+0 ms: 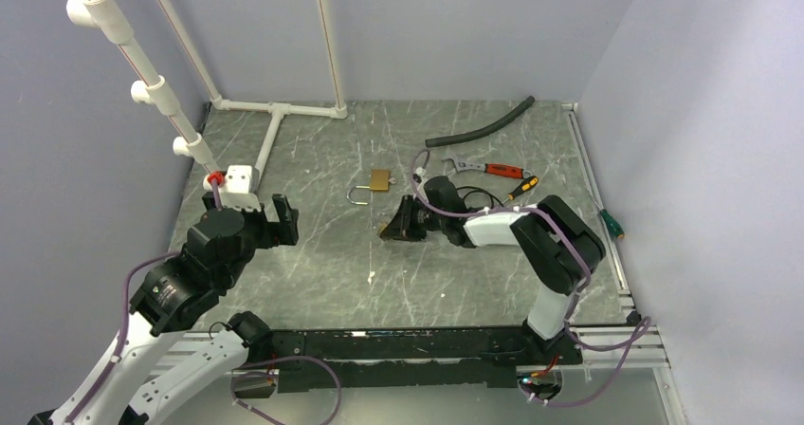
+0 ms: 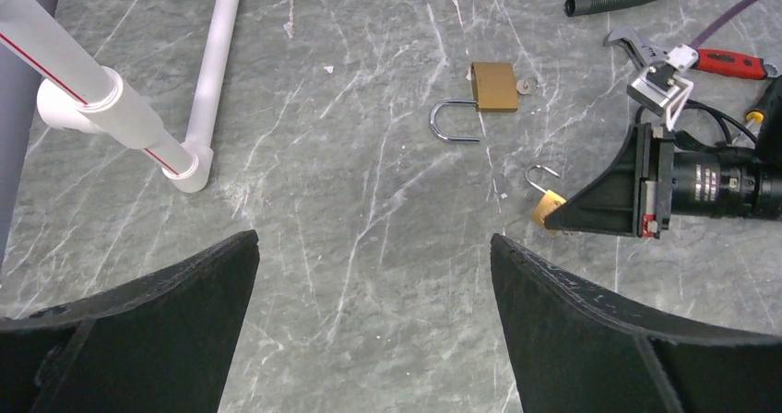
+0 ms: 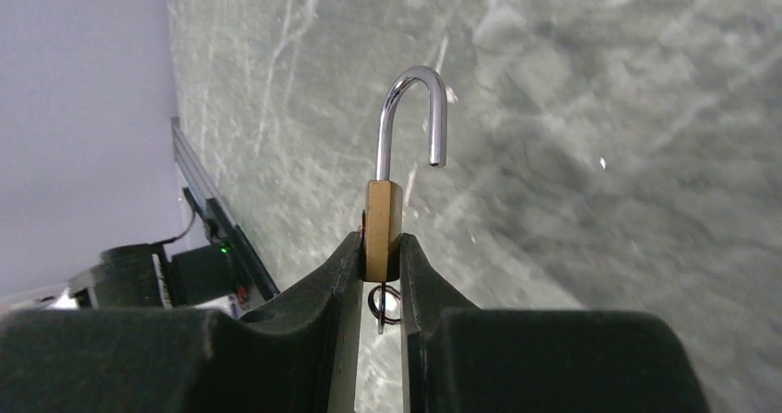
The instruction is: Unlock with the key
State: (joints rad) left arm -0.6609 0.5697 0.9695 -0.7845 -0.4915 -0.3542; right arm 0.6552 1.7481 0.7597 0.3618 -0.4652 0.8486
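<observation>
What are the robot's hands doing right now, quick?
The left gripper is open and empty.
The right gripper is shut on a small padlock with its shackle open.

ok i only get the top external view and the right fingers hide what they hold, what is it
observer: the right wrist view shows the right fingers shut on a small brass padlock, clamped by its body.
operator: locked or open
observer: open. The shackle stands up out of the body and its free end hangs clear in the air, not seated.
</observation>
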